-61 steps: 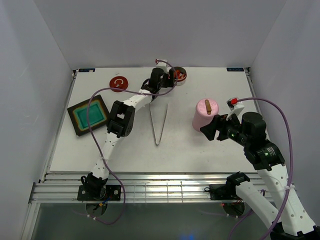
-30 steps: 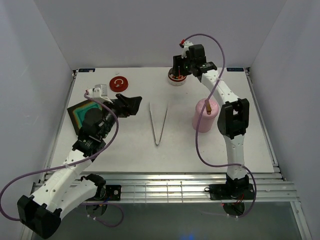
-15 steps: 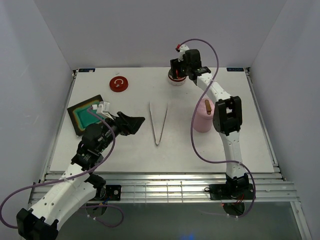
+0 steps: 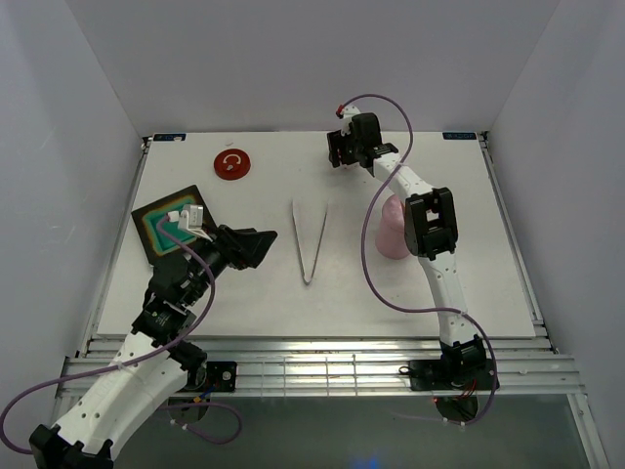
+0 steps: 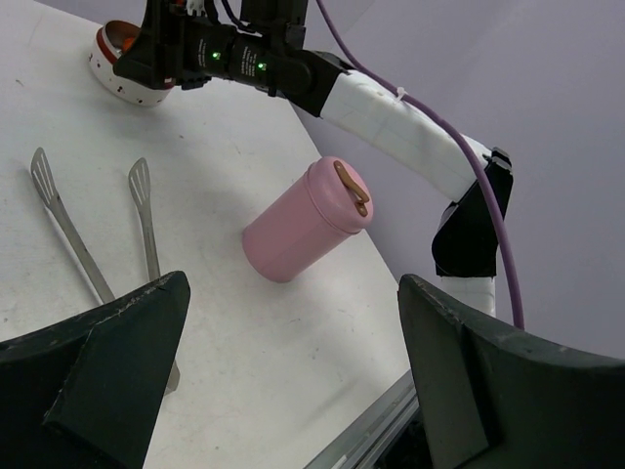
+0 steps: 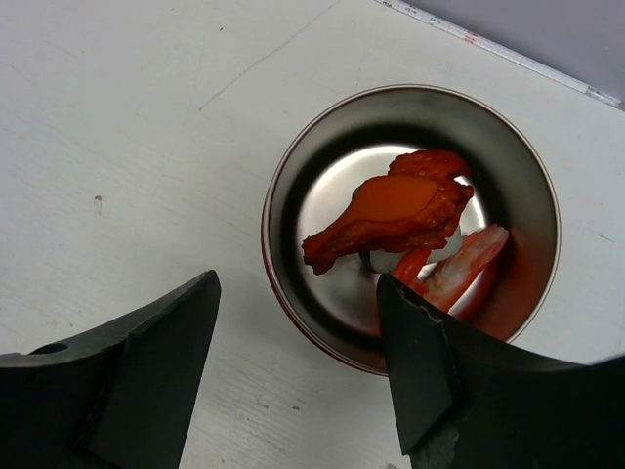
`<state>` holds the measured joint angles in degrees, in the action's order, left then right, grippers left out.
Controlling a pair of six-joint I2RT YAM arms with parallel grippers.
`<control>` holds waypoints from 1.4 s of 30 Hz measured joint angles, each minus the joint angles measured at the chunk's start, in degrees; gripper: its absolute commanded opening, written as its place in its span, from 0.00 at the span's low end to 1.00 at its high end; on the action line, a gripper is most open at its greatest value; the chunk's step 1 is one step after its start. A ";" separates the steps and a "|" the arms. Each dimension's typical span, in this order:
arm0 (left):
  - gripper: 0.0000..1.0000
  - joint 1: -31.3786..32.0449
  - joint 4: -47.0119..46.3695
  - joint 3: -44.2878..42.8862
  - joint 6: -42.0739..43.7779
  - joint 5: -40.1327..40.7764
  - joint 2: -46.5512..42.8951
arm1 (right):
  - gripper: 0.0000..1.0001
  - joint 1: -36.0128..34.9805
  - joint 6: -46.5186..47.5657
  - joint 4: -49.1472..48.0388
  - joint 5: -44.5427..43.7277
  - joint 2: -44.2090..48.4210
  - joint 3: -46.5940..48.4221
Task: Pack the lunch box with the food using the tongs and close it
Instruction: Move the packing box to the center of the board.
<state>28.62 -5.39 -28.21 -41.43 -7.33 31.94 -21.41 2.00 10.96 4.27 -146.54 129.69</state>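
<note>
The tongs (image 4: 311, 239) lie loose on the table's middle, joined end towards me; they also show in the left wrist view as the tongs (image 5: 145, 210). My left gripper (image 4: 256, 244) hovers open and empty just left of them, seen at the wrist as the left gripper (image 5: 293, 283). At the back, my right gripper (image 4: 344, 151) hangs open above a round steel lunch box (image 6: 283, 186), white outside with a red rim and without a lid. The food inside is an orange drumstick (image 6: 391, 210), a shrimp (image 6: 459, 264) and a white piece under them. The right gripper (image 6: 296, 283) holds nothing.
A red round lid (image 4: 231, 163) lies at the back left. A black square tray with teal inside (image 4: 166, 227) sits at the left edge. A pink lidded canister (image 4: 389, 234) stands right of the tongs, partly behind the right arm (image 4: 430, 220).
My right gripper has shifted left and down over the steel box. The left gripper has drawn back towards me and now sits higher, beside the tongs.
</note>
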 measured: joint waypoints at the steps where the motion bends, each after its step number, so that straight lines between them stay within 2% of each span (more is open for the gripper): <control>1: 0.98 0.00 -0.17 0.00 0.00 0.00 -0.31 | 0.71 0.00 0.02 -0.04 -0.04 -0.09 0.11; 6: 0.98 0.00 -0.70 0.00 0.00 -0.02 -0.61 | 0.68 -0.09 0.13 0.00 0.00 -0.35 0.72; 14: 0.98 0.00 -0.70 0.00 0.02 0.17 -0.96 | 0.55 -1.09 4.11 2.84 -0.02 -0.48 1.16; 17: 0.98 0.00 -0.70 0.00 0.02 0.44 -1.62 | 0.48 -1.97 6.23 4.02 -0.28 -0.48 1.16; 19: 0.98 0.00 -0.70 0.00 0.04 0.57 -2.12 | 0.38 -2.64 7.65 4.79 -0.79 -0.42 1.16; 20: 0.98 0.00 -0.68 0.00 0.04 0.66 -2.23 | 0.38 -2.97 7.98 5.11 -1.09 -0.39 1.16; 26: 0.98 0.00 0.11 0.00 0.15 1.60 -4.63 | 0.22 -4.55 9.46 8.37 -2.64 1.42 -0.20; 29: 0.98 0.00 0.70 -0.02 0.26 2.10 -5.73 | 0.08 -5.14 9.44 9.94 -2.80 3.17 -2.21; 42: 0.98 0.00 5.03 -1.14 0.07 2.62 -9.01 | 0.08 -11.19 9.29 17.46 -11.08 13.42 -11.58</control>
<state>28.62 -0.36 -29.34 -41.36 -4.71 22.94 -32.60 11.29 28.42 -6.81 -133.12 118.10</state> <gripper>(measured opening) 0.979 0.106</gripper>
